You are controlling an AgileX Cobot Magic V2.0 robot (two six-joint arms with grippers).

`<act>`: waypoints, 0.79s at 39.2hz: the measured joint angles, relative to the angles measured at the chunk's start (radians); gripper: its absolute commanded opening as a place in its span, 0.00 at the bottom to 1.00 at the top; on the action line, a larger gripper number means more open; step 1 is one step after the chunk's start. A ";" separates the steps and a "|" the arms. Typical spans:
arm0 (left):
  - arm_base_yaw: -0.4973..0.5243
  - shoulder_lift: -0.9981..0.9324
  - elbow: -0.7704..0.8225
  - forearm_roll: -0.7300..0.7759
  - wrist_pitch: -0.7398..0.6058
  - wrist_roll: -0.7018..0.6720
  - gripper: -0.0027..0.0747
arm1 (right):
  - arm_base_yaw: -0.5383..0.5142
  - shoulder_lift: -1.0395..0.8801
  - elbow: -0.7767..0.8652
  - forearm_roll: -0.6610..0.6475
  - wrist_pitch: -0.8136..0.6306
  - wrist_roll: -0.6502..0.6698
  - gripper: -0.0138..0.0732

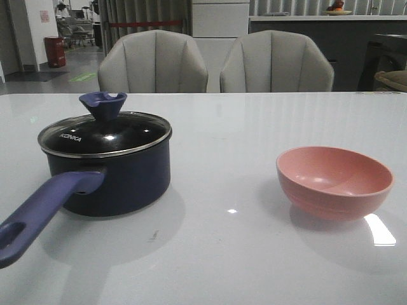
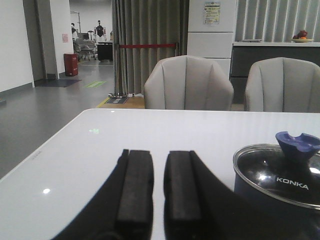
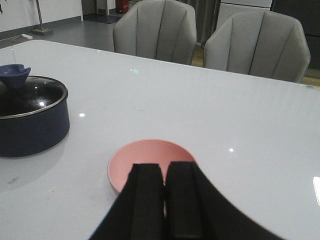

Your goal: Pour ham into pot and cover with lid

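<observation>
A pink bowl (image 1: 334,182) sits upright on the white table (image 1: 241,127), and two grey chairs (image 1: 152,62) stand side by side behind it.

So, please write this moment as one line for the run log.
lid: on pot | bowl: empty, upright | left hand: slightly open, empty | right hand: shut, empty

Left gripper (image 2: 159,187) low over the white table (image 2: 100,150), black pads (image 2: 136,192) nearly parallel with a narrow gap between them, nothing gripped. Just beside the gripper, a dark pot (image 2: 245,192), only partly in view, capped by a glass lid (image 2: 272,175) with steel rim, white "KONKA" lettering and a blue notched knob (image 2: 298,145). Beyond the pot, past the table's far edge, two grey chairs (image 2: 187,82) side by side. Farther back than the chairs, a curtain (image 2: 150,47), a red bin (image 2: 71,64) and a grey floor.
</observation>
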 measured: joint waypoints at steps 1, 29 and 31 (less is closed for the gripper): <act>0.000 0.000 0.000 0.000 0.000 0.000 0.23 | 0.000 0.000 0.000 0.000 0.000 0.000 0.35; 0.000 0.000 0.000 0.000 0.000 0.000 0.23 | -0.085 -0.002 0.105 -0.135 -0.110 0.026 0.35; 0.000 0.000 0.000 0.000 0.000 0.000 0.23 | -0.124 -0.013 0.138 -0.172 -0.139 0.050 0.35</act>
